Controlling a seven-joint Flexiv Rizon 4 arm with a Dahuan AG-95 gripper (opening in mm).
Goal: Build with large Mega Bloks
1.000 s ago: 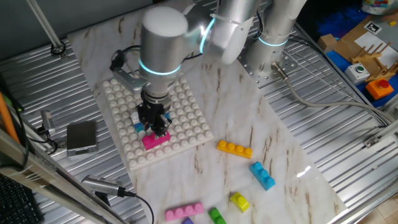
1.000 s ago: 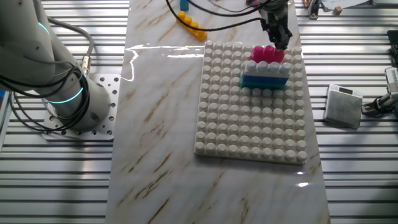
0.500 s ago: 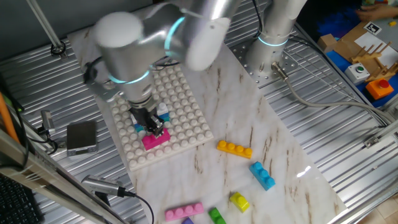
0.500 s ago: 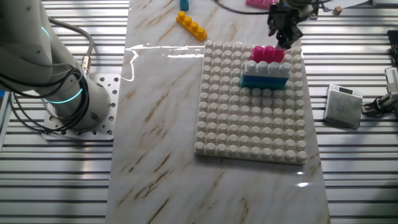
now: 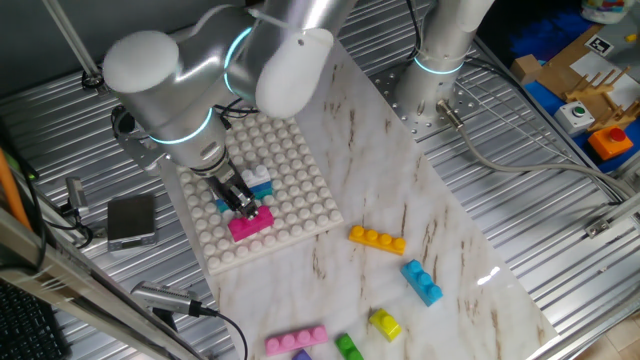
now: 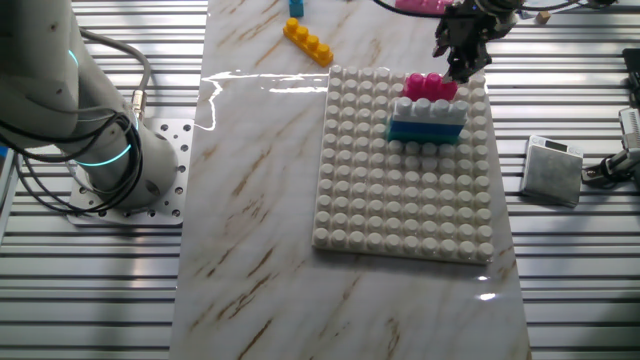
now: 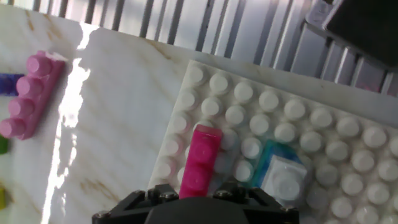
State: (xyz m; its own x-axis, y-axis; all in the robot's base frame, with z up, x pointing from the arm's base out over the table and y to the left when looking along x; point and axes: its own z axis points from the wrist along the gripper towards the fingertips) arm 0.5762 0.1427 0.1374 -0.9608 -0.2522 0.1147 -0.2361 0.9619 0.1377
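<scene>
The tool [image 5: 243, 200] hangs tilted over the white studded baseplate [image 5: 300, 190], which lies on the marble bench [image 5: 400, 200]. On the baseplate, near one of its edges, stands a small stack: a teal brick [image 6: 426, 131] at the bottom and a white brick [image 6: 428, 110] on it, with a magenta brick [image 6: 430, 87] beside the stack. In the other fixed view the tool [image 6: 462, 66] sits just above and beside the magenta brick, at the end of it nearest the baseplate's edge; whether the fingertips touch the brick I cannot tell. In the hand view the magenta brick [image 7: 200, 160] runs straight out from the tool's black body at the bottom edge of the picture, with the teal and white bricks just to one side of it. The fingers are partly spread.

Loose bricks lie on the bench well apart from the tool: an orange brick [image 5: 377, 240], a blue brick [image 5: 422, 281], a yellow brick [image 5: 385, 323], a green brick [image 5: 348, 347] and a light pink brick [image 5: 296, 341].
</scene>
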